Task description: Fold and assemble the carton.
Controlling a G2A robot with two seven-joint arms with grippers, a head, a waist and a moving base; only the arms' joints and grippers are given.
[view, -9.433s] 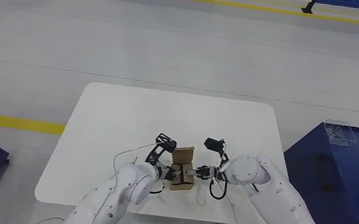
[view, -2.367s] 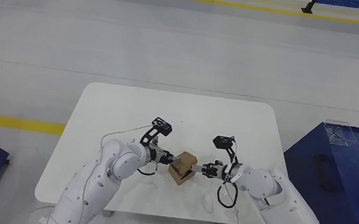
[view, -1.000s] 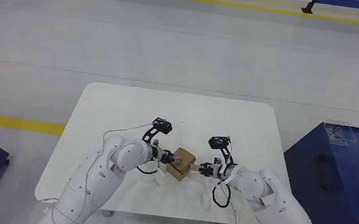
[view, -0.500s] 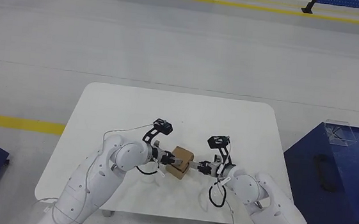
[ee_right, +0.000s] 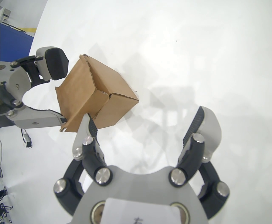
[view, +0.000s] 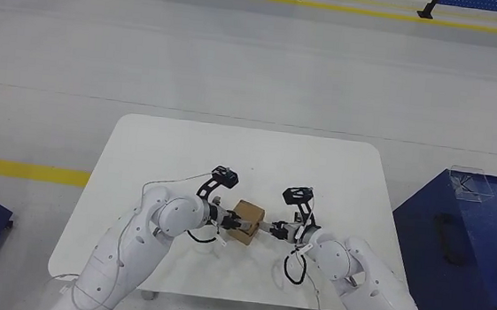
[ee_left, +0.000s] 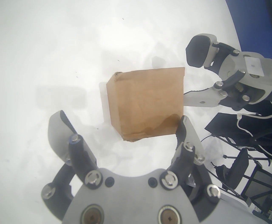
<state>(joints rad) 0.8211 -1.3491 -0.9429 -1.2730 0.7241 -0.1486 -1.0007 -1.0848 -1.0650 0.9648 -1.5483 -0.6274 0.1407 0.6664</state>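
Left wrist view: left fingers [ee_left: 185,129] were recorded spread wide, one tip touching a lower corner of the carton [ee_left: 144,104], the other well apart from it. Left gripper [ee_left: 122,121]: nothing clamped.

Right fingers [ee_right: 90,127] were likewise found wide apart, one tip laid against the ragged end flaps [ee_right: 99,99], the other off in open space. Right gripper [ee_right: 145,118]: nothing held.

Carton: closed to a box shape, tilted, set between the two grippers near the middle of the table [view: 187,150].

Step judged: the end flaps being pressed home. It is best done with the left tip kept as a stop while the flaps are pushed squarely from the right, so that the box is not skidded or crushed.

Not made out: the underside, the far end, whether the flaps were locked, and whether the carton rested flat on the table.
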